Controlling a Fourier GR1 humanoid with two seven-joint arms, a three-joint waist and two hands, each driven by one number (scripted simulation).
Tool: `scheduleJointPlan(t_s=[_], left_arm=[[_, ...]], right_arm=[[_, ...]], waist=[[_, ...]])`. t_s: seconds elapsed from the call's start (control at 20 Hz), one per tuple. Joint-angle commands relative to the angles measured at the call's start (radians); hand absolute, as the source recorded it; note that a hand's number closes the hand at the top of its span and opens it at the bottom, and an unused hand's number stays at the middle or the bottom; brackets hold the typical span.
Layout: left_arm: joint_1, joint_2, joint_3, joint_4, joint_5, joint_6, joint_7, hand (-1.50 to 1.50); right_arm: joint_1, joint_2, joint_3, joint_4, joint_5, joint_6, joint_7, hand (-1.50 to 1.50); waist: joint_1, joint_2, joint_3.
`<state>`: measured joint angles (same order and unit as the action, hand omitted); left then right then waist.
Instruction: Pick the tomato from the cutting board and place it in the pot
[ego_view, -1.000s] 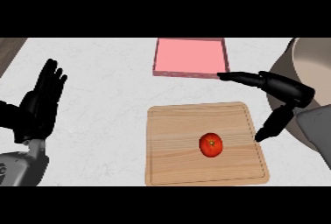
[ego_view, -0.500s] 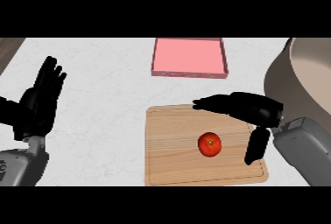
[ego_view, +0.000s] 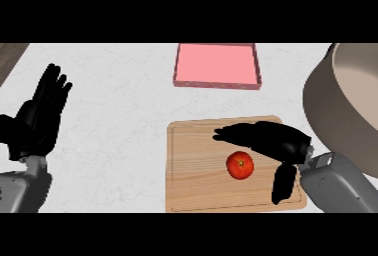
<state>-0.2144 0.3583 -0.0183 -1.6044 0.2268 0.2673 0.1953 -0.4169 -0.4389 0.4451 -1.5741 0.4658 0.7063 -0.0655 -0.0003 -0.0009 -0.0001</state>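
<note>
A red tomato (ego_view: 240, 165) lies on the wooden cutting board (ego_view: 196, 172), near the board's middle. My right hand (ego_view: 273, 141) hovers over the board with its fingers spread above and behind the tomato and the thumb down along the tomato's right side; it is open and holds nothing. The large grey pot (ego_view: 347, 105) fills the right edge of the head view, only partly in frame. My left hand (ego_view: 37, 120) rests open at the left edge, fingers up.
A pink square tray (ego_view: 218, 65) sits at the back, beyond the board. White counter lies between the left hand and the board. The pot's rim is close to my right forearm (ego_view: 336, 185).
My right hand has moved left from beside the pot onto the board and now arches over the tomato. The tomato, board and left hand have not moved.
</note>
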Motion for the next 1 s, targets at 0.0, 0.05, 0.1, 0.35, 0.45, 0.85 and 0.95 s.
scheduleJointPlan(t_s=[0.0, 0.05, 0.1, 0.35, 0.45, 0.85, 0.95], left_arm=[[0.001, -0.007, 0.020, -0.008, -0.012, -0.023, 0.016, 0.00], [0.027, -0.029, 0.019, -0.018, -0.003, -0.023, -0.006, 0.00], [0.025, -0.044, 0.015, 0.054, -0.012, -0.050, -0.061, 0.00], [0.022, -0.083, -0.003, -0.050, -0.082, 0.003, 0.027, 0.00], [0.070, -0.060, 0.042, -0.066, -0.059, -0.054, 0.009, 0.00], [0.075, -0.096, 0.067, -0.046, -0.074, -0.093, -0.017, 0.00], [0.026, -0.087, 0.088, 0.002, -0.092, -0.096, -0.011, 0.00]], right_arm=[[0.019, 0.049, 0.024, 0.028, 0.113, -0.029, 0.021, -1.50], [0.042, 0.010, 0.012, 0.007, 0.123, -0.022, 0.017, -1.50], [0.034, 0.081, 0.031, 0.008, 0.148, -0.056, 0.055, -1.50], [0.057, 0.049, -0.025, 0.075, 0.204, -0.038, -0.084, -1.50], [0.056, 0.068, -0.059, 0.027, 0.204, 0.010, -0.051, -1.50], [0.050, 0.188, -0.018, 0.183, 0.370, -0.100, -0.073, -1.50], [-0.026, 0.196, -0.066, 0.272, 0.375, -0.079, -0.109, -1.50]], waist=[[0.003, 0.001, 0.000], [0.002, 0.000, 0.000], [0.001, 0.001, 0.000], [0.002, 0.000, 0.000], [0.003, 0.000, 0.000], [0.004, 0.001, 0.000], [0.005, 0.002, 0.000]])
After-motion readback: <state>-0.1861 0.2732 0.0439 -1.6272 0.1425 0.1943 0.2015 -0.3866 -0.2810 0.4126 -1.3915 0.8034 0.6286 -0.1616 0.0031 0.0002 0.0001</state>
